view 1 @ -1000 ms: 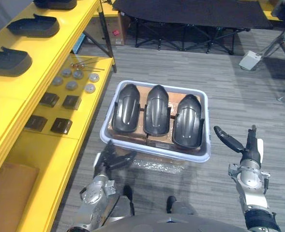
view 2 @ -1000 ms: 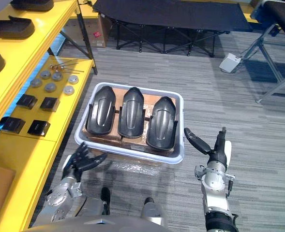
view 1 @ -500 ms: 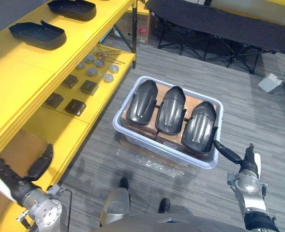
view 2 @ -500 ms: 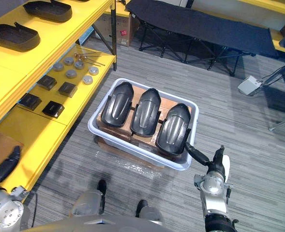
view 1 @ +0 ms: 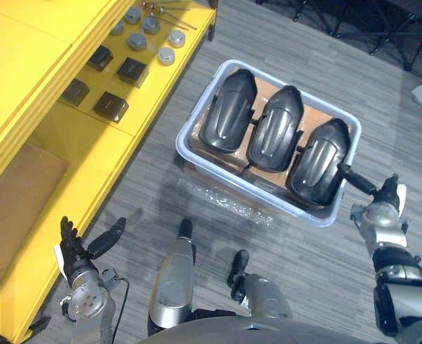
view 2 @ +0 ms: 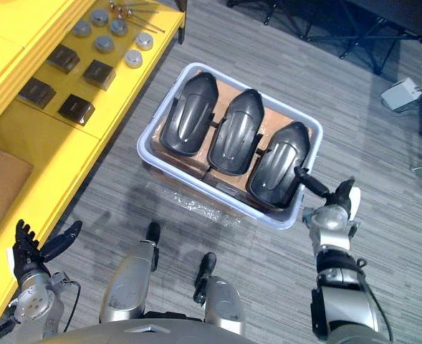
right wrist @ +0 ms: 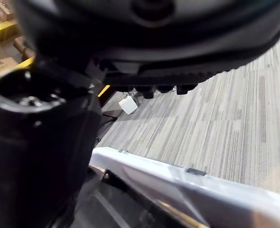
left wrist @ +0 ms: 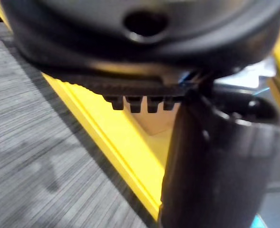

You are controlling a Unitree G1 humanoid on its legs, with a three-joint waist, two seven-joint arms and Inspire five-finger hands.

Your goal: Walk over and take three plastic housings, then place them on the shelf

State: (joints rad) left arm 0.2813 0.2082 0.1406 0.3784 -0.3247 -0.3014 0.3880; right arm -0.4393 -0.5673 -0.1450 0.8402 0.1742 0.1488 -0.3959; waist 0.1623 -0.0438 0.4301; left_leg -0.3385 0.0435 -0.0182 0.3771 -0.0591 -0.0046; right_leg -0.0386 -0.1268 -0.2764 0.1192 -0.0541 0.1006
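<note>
Three black plastic housings lie side by side in a pale grey bin (view 1: 193,152) on the floor: left (view 1: 227,111), middle (view 1: 274,129), right (view 1: 319,161). My right hand (view 1: 380,209) is at the bin's near right corner, open, with one straight finger reaching over the rim toward the right housing. The right wrist view shows the bin's rim (right wrist: 178,183) just past that hand's thumb (right wrist: 35,142). My left hand (view 1: 82,251) hangs open and holds nothing, low beside the yellow shelf (view 1: 24,64), well away from the bin.
The shelf's lower board carries small black blocks (view 1: 110,106) and silver discs (view 1: 166,56), with a brown cardboard sheet (view 1: 10,186) nearer me. Clear plastic wrap (view 1: 225,201) lies on the floor before the bin. Grey carpet surrounds the bin.
The camera has shifted, and the bin now shows higher in the picture. My right hand has closed in on the bin's right corner. My left hand swung out from the bin's front to beside the shelf.
</note>
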